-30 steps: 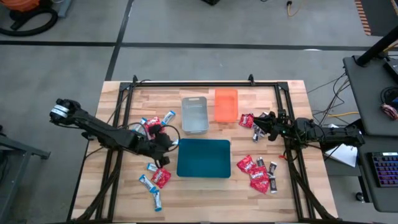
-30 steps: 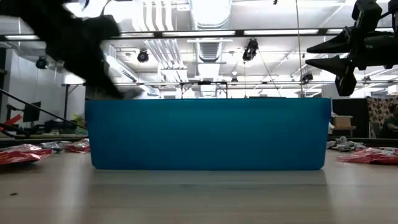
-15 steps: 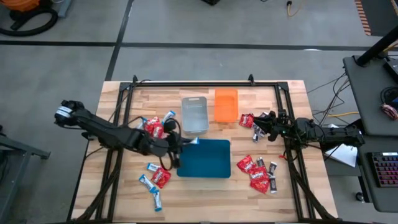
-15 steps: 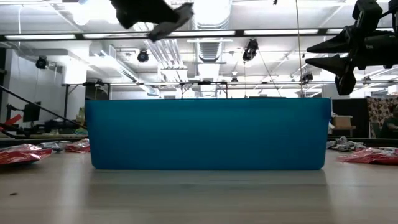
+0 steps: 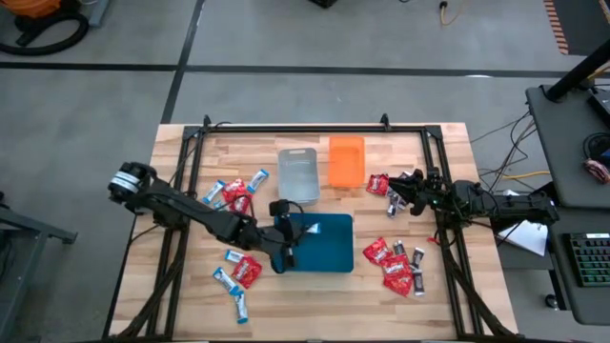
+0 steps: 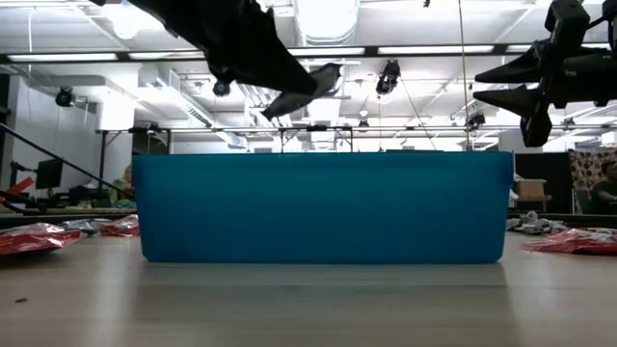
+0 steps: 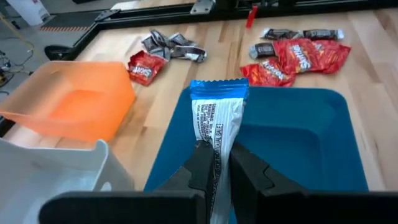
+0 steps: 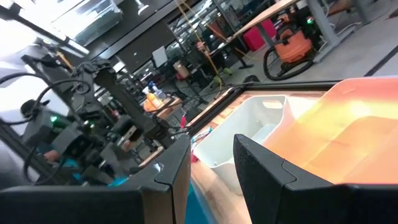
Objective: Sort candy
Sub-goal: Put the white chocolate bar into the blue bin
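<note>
Fingers of the left gripper pinch a blue-and-white bar above the inside of the blue tray at a slant. Level across the table, it hangs higher than the tray wall. Wrist camera: release only once well inside. The right gripper waits spread.

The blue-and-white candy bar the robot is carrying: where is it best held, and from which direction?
By one end, as the left gripper has it now: its fingers pinch the flat blue-and-white bar across its thin faces, leaving the crimped end free over the blue tray. Lying flat, such a thin wrapper is probably best pinched from above across its narrow width.
</note>
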You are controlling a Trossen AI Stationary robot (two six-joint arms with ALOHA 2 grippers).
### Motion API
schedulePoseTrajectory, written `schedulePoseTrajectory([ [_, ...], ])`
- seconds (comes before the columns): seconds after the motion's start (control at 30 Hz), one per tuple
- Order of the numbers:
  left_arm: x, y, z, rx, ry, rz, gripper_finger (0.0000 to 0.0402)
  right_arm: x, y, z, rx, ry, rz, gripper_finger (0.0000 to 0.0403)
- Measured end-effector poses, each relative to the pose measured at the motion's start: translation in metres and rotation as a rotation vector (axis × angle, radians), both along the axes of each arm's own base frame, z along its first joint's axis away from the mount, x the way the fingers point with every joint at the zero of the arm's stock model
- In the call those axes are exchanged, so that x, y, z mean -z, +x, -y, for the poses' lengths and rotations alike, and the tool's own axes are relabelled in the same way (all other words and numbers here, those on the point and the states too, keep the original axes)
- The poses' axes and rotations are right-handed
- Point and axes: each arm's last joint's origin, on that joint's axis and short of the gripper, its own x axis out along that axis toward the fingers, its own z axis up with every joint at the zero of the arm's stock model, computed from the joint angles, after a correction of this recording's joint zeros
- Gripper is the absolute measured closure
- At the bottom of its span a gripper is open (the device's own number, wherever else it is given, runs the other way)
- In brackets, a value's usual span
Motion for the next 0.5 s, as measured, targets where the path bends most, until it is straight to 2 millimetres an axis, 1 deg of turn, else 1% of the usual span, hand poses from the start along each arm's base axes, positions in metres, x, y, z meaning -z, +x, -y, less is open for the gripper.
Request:
schedulePoseTrajectory([
  [0.2,0.018,0.004,0.002,0.005,-0.003,-0.072,0.0386,0.000,0.000,0.000,0.002,-0.015,-0.005,0.0289],
  [0.3,0.018,0.007,0.003,-0.006,-0.014,-0.075,0.0382,0.000,0.000,0.000,0.002,-0.018,-0.006,0.0289],
  [0.4,0.018,0.007,0.003,-0.009,-0.013,-0.085,0.0366,0.000,0.000,0.000,0.002,-0.019,-0.006,0.0289],
  [0.5,0.018,0.007,0.003,-0.011,-0.009,-0.100,0.0340,0.000,0.000,0.000,0.002,-0.018,-0.006,0.0289],
])
